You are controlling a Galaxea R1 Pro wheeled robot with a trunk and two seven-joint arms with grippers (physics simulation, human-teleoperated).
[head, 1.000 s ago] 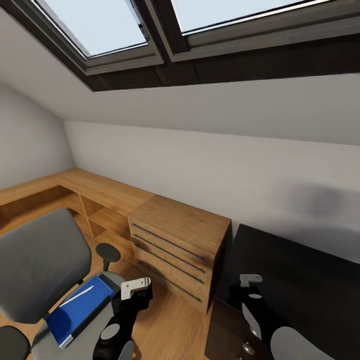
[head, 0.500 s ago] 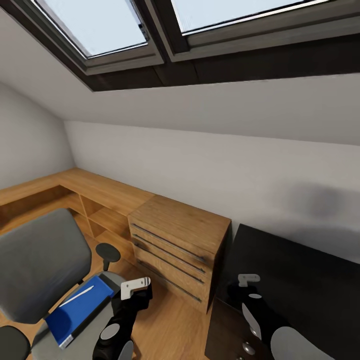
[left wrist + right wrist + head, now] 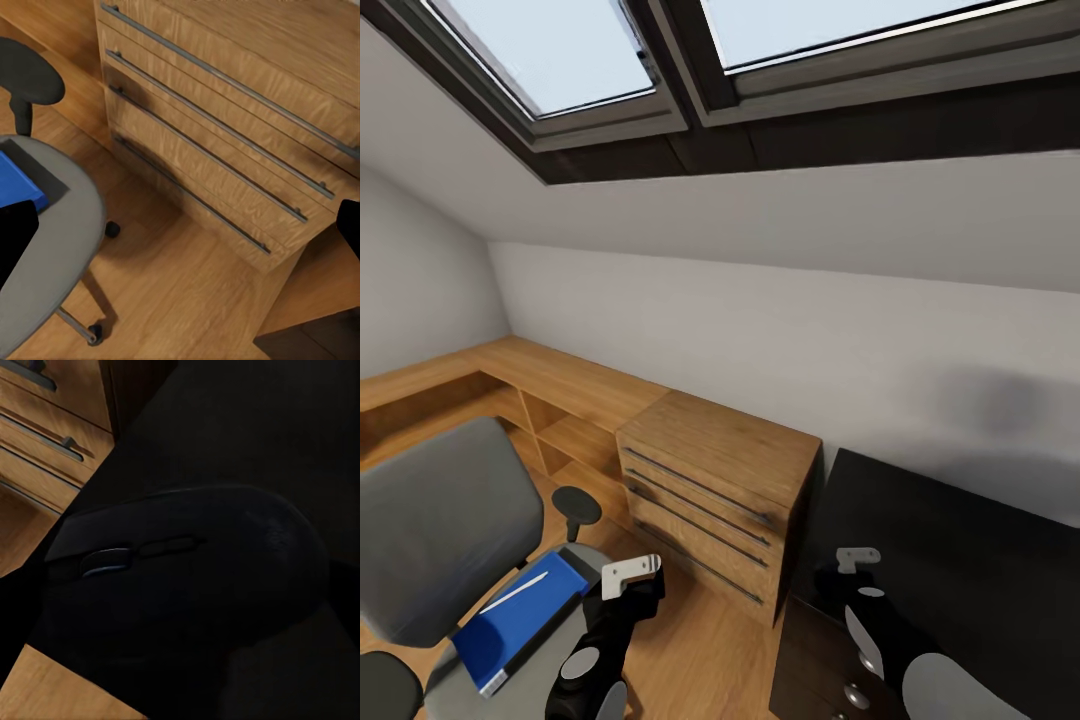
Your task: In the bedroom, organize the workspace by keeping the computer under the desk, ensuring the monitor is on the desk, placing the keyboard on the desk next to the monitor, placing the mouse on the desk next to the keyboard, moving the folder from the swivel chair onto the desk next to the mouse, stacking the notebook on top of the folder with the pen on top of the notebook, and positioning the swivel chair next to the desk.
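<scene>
Head view: left gripper (image 3: 622, 580) raised beside grey swivel chair (image 3: 440, 520) bearing bright blue folder (image 3: 520, 620), jaws unclear. Right gripper (image 3: 860, 575) over glossy black desk (image 3: 960, 560), clasping small black mouse (image 3: 187, 585).

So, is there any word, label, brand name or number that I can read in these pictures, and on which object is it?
None can be read.
The mouse shows only a scroll wheel and buttons, no brand.
The blue folder and the oak drawers are plain, with no label.
</scene>
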